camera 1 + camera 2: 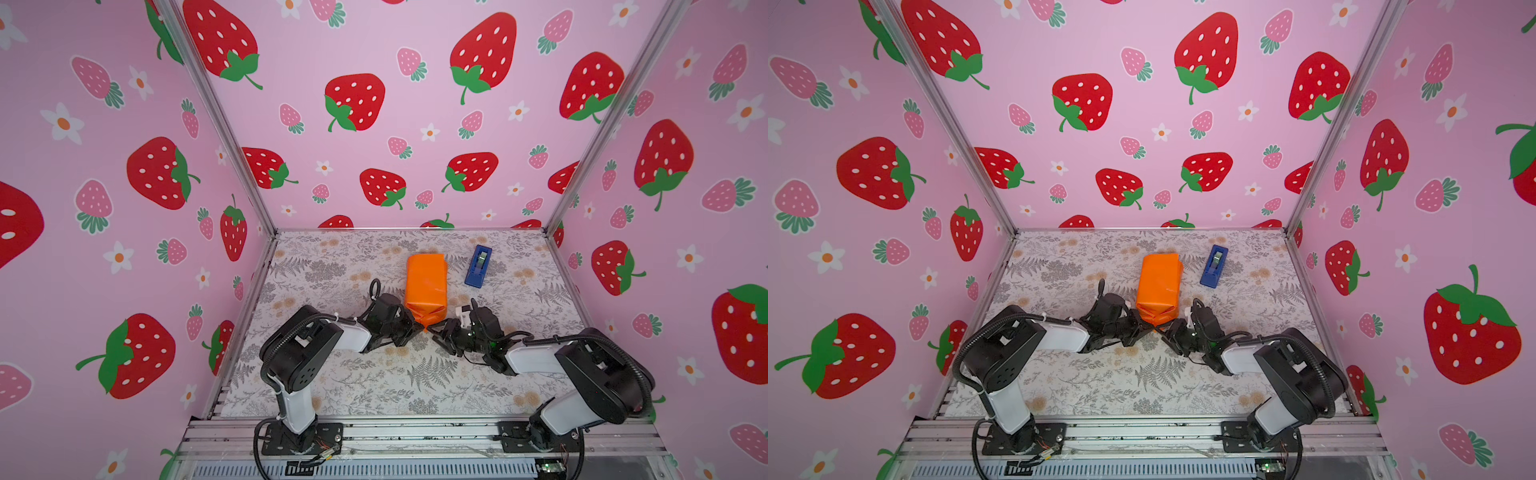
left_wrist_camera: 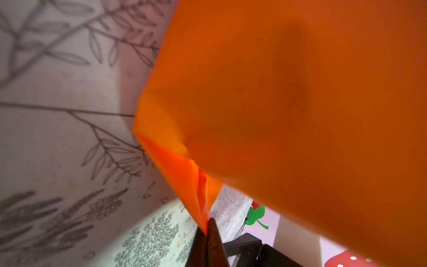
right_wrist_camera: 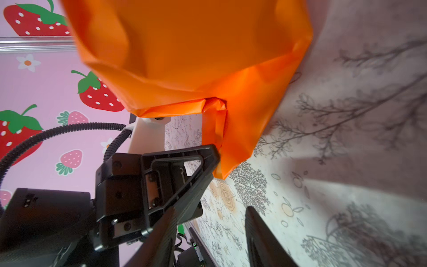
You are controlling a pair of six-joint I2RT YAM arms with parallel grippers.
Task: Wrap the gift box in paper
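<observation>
Nearest to you, a metal rail [image 1: 415, 432] runs across the front edge of a table. Two black and white robot arms are bolted to it, one at the left and one at the right. Both arms bend inward over a grey-and-tan floral table covering [image 1: 374, 374] and meet near the middle of the table.

The left gripper [image 1: 420, 328] has its fingers pressed together on a pointed flap of the paper [image 1: 426, 282], at the end of the parcel nearest you. The left wrist view shows the dark fingertips pinching the very tip of that orange flap [image 2: 203, 222].

The right gripper [image 1: 437, 333] sits just beside the same flap tip, on its right. Its fingers are spread apart with nothing between them; in the right wrist view only the table covering shows in the gap.

Just beyond the grippers, the bright orange paper forms a long parcel pointing away from you at the middle of the table. The folds at its near end are creased and loose. The gift box is hidden inside the paper and cannot be seen.

Further back and to the right, apart from the parcel, lies a small blue tape dispenser [image 1: 478, 266]. Behind everything stand pink walls [image 1: 374, 124] printed with strawberries.
</observation>
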